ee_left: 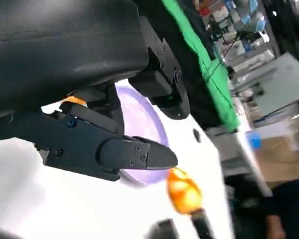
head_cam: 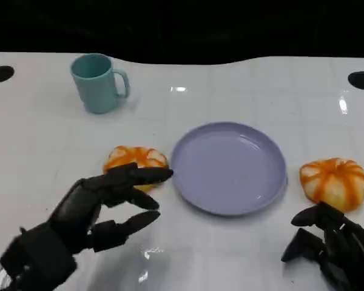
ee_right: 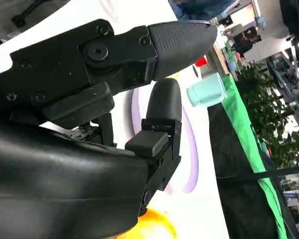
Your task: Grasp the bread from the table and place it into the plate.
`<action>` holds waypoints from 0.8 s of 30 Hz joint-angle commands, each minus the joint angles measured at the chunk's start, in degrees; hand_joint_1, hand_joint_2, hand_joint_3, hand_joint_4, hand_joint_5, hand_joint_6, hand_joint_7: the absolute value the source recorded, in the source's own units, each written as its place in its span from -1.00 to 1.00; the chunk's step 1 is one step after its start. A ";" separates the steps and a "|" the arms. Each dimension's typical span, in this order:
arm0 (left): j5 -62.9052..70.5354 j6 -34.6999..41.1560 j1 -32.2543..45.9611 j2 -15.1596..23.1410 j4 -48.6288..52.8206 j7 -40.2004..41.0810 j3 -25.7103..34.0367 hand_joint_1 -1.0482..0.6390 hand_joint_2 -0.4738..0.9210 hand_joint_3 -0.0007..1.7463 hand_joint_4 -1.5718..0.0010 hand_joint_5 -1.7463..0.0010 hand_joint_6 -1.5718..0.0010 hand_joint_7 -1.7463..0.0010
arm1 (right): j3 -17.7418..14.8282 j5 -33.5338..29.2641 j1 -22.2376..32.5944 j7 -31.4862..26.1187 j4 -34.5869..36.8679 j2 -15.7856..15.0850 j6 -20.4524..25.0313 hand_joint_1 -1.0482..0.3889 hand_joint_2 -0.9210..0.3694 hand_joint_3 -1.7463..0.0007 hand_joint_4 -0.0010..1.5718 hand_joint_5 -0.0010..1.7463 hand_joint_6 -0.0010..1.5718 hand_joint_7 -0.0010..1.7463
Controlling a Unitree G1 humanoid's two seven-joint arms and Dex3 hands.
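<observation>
Head view shows our left hand (head_cam: 94, 209) reaching toward the left bread (head_cam: 135, 160), fingers spread wide with nothing between them. The upper fingers lie over the near edge of the roll while the thumb hangs nearer to us; we judge this is the spread before closing around it, though whether any finger touches yet we cannot tell. The bread lies on the table (head_cam: 42, 139) just left of the plate (head_cam: 229, 168), so the carry to it looks short. The plate has nothing in it.

Our right hand (head_cam: 330, 245) rests low at the near right, fingers loosely curled and holding nothing, just near of a second bread (head_cam: 334, 182) that lies right of the plate. It seems parked out of the way.

Both breads are round, orange with pale stripes, lobed like small pumpkins, and look soft. A teal mug (head_cam: 98, 82) stands far left, well apart from the reach.
</observation>
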 commanded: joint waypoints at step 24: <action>40.56 12.65 -21.66 16.19 4.94 3.40 -15.71 -0.36 0.94 -1.00 0.99 0.84 0.84 1.00 | -0.23 0.14 -0.31 0.37 0.01 -0.48 0.22 -0.32 -1.00 0.74 -0.17 0.72 -0.25 0.40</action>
